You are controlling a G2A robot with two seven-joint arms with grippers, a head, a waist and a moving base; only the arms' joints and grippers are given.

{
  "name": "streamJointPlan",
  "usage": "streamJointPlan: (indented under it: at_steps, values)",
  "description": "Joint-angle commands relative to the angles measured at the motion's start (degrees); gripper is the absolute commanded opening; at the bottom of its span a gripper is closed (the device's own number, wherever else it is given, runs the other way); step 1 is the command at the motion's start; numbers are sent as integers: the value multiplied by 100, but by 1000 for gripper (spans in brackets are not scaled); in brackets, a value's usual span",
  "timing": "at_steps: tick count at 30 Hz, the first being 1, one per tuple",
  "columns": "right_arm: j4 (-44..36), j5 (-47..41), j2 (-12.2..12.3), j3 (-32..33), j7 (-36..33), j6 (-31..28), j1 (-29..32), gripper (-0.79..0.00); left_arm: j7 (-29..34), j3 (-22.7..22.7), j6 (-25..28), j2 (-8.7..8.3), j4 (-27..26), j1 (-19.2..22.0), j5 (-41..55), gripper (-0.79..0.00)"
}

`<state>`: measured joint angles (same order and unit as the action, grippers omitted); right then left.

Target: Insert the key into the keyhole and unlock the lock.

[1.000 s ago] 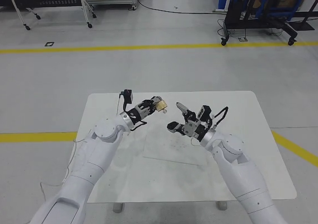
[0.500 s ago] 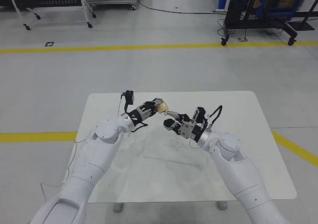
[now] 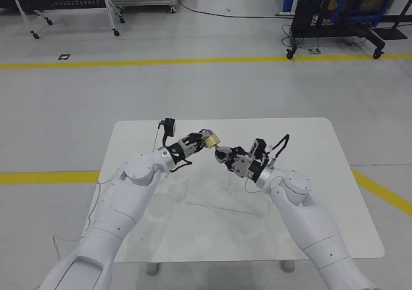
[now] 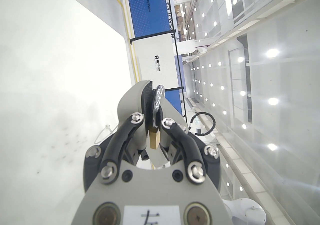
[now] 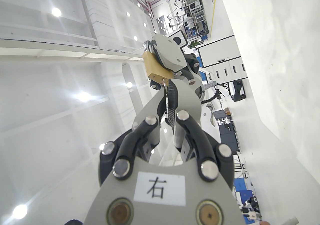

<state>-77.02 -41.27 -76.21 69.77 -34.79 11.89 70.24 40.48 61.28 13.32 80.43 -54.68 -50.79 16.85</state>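
Observation:
A brass padlock [image 3: 210, 138] hangs in the air over the far middle of the white table [image 3: 307, 145]. My left gripper [image 4: 152, 93] is shut on its silver shackle [image 4: 158, 101], and the brass body [image 4: 155, 139] points toward my right gripper. In the right wrist view my right gripper [image 5: 168, 86] is shut on a small silver key [image 5: 164, 83]. The key's blade meets the keyhole face of the padlock [image 5: 155, 66]. How deep the blade sits cannot be told. In the top view the right gripper [image 3: 224, 154] sits just right of the lock.
Both arms hover above the table, whose bare top [image 3: 213, 217] has faint scuff marks. A thin white loop [image 4: 105, 132] hangs by the right arm. Wheeled racks [image 3: 336, 32] stand on the floor far behind.
My right gripper has swung left and turned toward the padlock, closing the gap until the key reaches its keyhole face. The left gripper with the lock has shifted slightly right.

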Motion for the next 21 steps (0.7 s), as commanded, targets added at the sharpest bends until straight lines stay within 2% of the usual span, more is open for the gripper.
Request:
streamJointPlan:
  at_steps: [1,8,16,21]
  values:
    - [21,-74,-5,9,62,25,-6,-785,30,-9,-14,0,5,4,-14,-785]
    - [148,-759,-30,114,59,277,-34,-785,145,-20,51,-1,2,7,-17,-785]
    - [565,-1889,-37,300,-357,1191,-197,-785,245,-32,369,-12,-66,-12,-130,-785]
    - [785,-2197,-26,351,-519,1577,-329,-785,214,-29,536,-15,-106,-43,-161,-785]
